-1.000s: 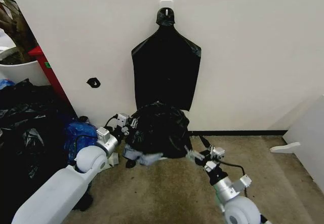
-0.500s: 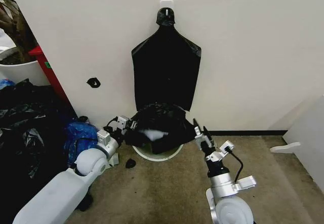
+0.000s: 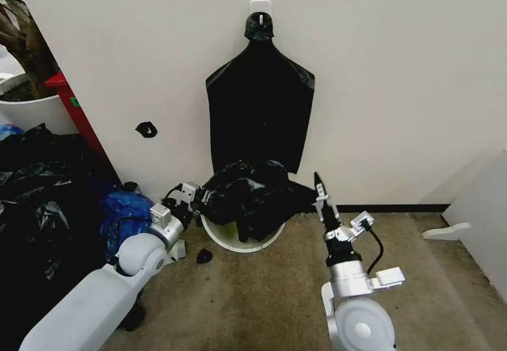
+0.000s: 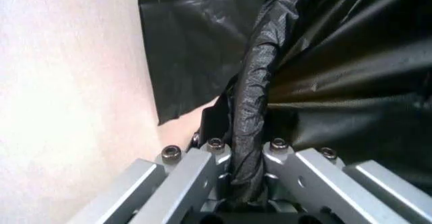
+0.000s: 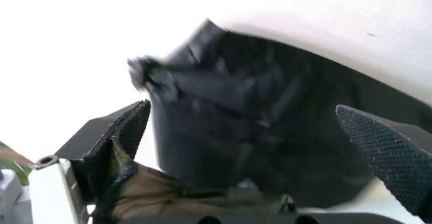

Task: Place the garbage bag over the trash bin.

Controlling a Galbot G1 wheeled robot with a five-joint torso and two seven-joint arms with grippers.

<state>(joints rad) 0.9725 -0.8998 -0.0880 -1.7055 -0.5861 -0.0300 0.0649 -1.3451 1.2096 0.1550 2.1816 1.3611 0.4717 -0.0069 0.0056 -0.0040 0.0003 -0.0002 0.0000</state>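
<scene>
Garbage bag: the crinkly black garbage bag (image 3: 247,196) is sitting on top of the trash bin, at the foot of the wall. It is bunched up and is covering most of the bin's top. One flap is sticking out toward the right gripper.

Trash bin: the white trash bin (image 3: 238,242) is standing on the floor under the bag. Only its front rim and a bit of the inside are peeking out. The rest is hiding behind the bag.

Left gripper: the left gripper (image 3: 196,196) is reaching to the left edge of the bag. In the left wrist view it (image 4: 244,183) is pinching a twisted rope of black plastic between its fingers. The fingertips are hiding under the plastic.

Right gripper: the right gripper (image 3: 318,191) is pointing up, just beside the right side of the bag. In the right wrist view its fingers (image 5: 388,153) are spread wide and are holding nothing.

Hanging bag: a flat, smooth black bag (image 3: 260,109) is hanging from a hook (image 3: 260,7) on the wall, right above the bin.

Pile: a heap of black and blue bags (image 3: 55,200) is lying on the left, cut off by the edge of the head view.
</scene>
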